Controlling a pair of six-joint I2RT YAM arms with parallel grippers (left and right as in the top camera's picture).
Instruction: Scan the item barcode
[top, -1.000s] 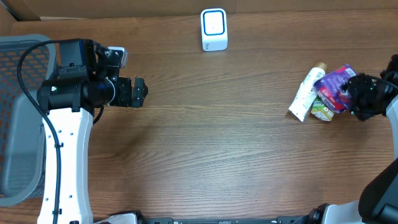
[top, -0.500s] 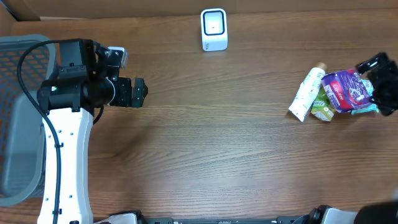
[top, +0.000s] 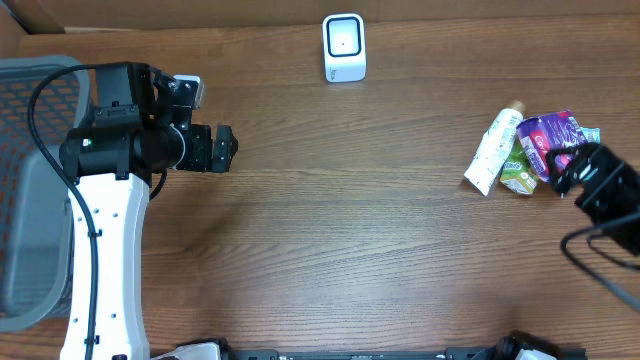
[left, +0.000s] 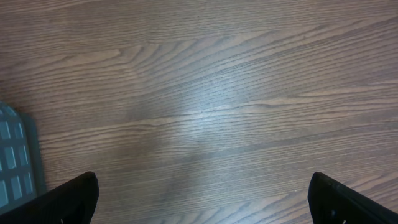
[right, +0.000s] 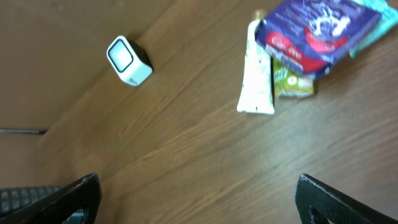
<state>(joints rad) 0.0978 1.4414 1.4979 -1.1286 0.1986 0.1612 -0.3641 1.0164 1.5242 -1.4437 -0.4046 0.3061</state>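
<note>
– looking at the right end of the wooden table (top: 380, 250), what lies there?

– four items in a small heap: a white tube (top: 494, 150), a purple packet (top: 553, 141), a little green carton (top: 518, 177) and a light-blue packet. the purple packet lies partly over the carton, and the tube touches the carton's side.

– and the right gripper (top: 572, 176)?

– it hangs just beside the packet's near edge, tilted. in its wrist view the two fingertips sit at the far bottom corners, spread wide, with bare wood between them. it holds nothing.

– where is the barcode scanner (top: 344, 47)?

– at the far edge, near the middle, standing upright, well apart from the heap. the right wrist camera also catches it (right: 128, 60), up and left of the tube (right: 256, 74).

– the left gripper (top: 225, 148)?

– over the left part of the table, pointing toward the middle. its jaws are wide too, nothing between them. a grey basket (top: 30, 200) sits at the left edge, and its corner (left: 15, 155) shows in the left wrist view.
</note>
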